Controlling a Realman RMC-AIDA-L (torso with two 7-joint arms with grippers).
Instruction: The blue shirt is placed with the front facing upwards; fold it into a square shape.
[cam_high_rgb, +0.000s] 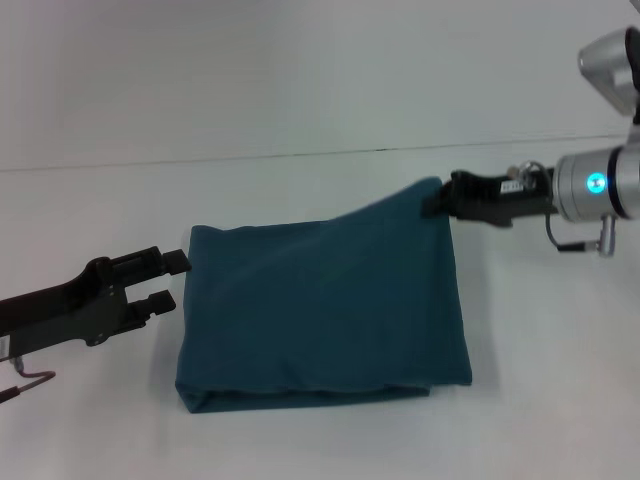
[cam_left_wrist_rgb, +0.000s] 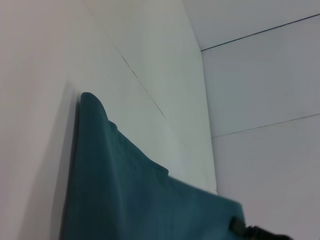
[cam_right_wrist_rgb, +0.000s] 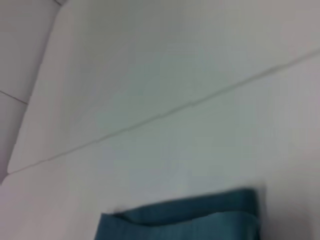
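From the head view I have the shirt (cam_high_rgb: 325, 315) lying mid-table as a folded, roughly square pad; its slightly longer axis runs from 9 to 3 o'clock; the right gripper (cam_high_rgb: 432, 203) sits at the pad's 1 o'clock corner, touching it, and that corner is peaked up off the table, so I judge the fingers are pinched on the cloth there, though the tips themselves are hidden by the fabric; the left gripper (cam_high_rgb: 172, 281) is at the pad's 9 to 10 o'clock edge, its two fingers apart with nothing between them, tips just beside the cloth and not gripping it.

The relation that matters to me: the shirt lies toward 9 o'clock from the right gripper and toward 3 o'clock from the left; the right is the one in contact, so whatever comes next with that raised corner is its job.

The shirt itself is plain dark teal on the face I can see; no lettering or collar shows; the near edge at 6 o'clock shows stacked layers with a soft roll, and the 7 o'clock corner bulges a little; the far edge slopes up to the lifted corner; the left wrist view shows the same rise (cam_left_wrist_rgb: 130, 190); the right wrist view catches layered edges (cam_right_wrist_rgb: 200, 215).
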